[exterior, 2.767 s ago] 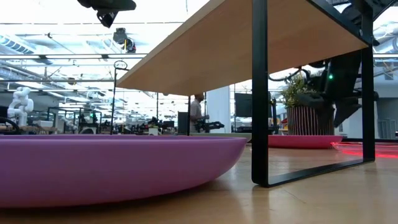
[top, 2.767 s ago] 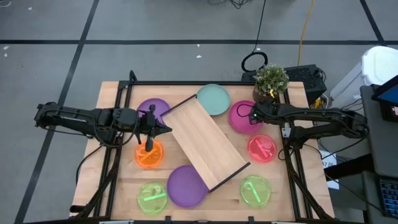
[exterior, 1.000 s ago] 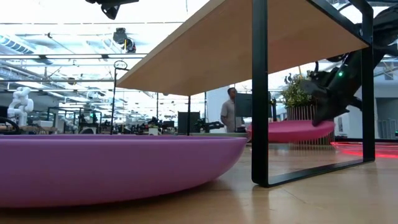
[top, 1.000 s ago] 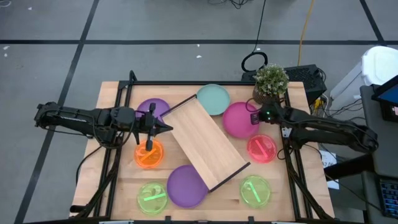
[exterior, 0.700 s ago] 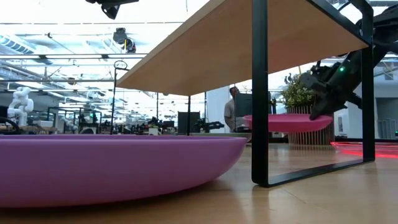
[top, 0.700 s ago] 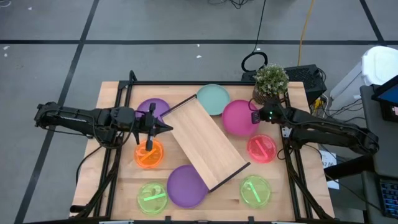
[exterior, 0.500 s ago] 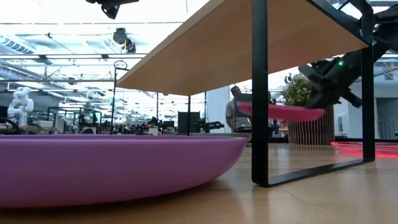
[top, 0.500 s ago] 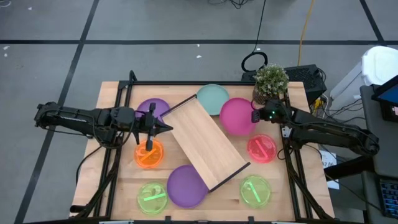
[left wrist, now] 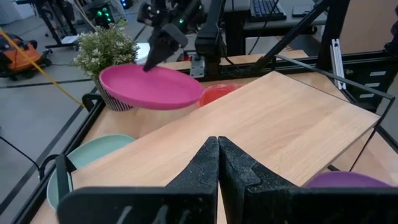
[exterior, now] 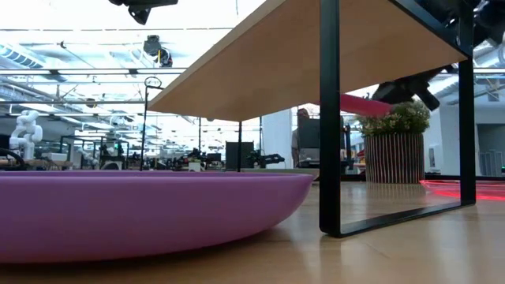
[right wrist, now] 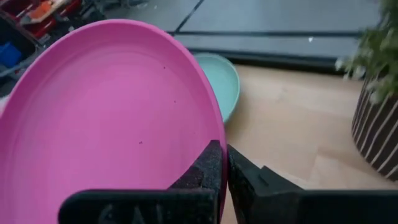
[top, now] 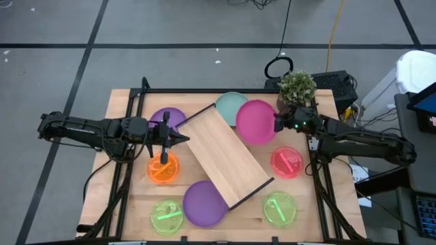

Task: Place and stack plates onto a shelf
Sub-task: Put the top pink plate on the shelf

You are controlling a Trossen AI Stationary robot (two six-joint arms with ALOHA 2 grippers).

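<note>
My right gripper (top: 278, 124) is shut on a magenta plate (top: 255, 121) and holds it in the air between the potted plant and the shelf (top: 225, 156), a wooden board set slantwise in mid-table. From above, the plate covers part of a teal plate (top: 228, 103). My left gripper (top: 182, 139) hangs shut by the shelf's left edge, its tips (left wrist: 218, 149) over the board, touching nothing. Flat on the table lie two purple plates (top: 167, 119) (top: 203, 203), an orange one (top: 163, 170), a red one (top: 287, 162) and two green ones (top: 167, 216) (top: 279, 207). My right gripper pinches the magenta plate's rim (right wrist: 214, 134) between its two fingers, on the side toward the table's right edge. The fingers (left wrist: 155, 57) come slanting down from the right. The plate is lifted clear of the table, close to level, with a slight tilt (exterior: 363, 104).
A potted plant (top: 298, 88) in a striped pot stands at the far right, just behind my right gripper. In the low view the shelf's black legs (exterior: 329, 118) rise close to the camera. A person (exterior: 304, 138) stands in the room beyond the table.
My right gripper has risen with the magenta plate and moved a little toward the table's far left. The plate has gone from lying on the table to about the height of the shelf board, and now overlaps the teal plate seen from above.
</note>
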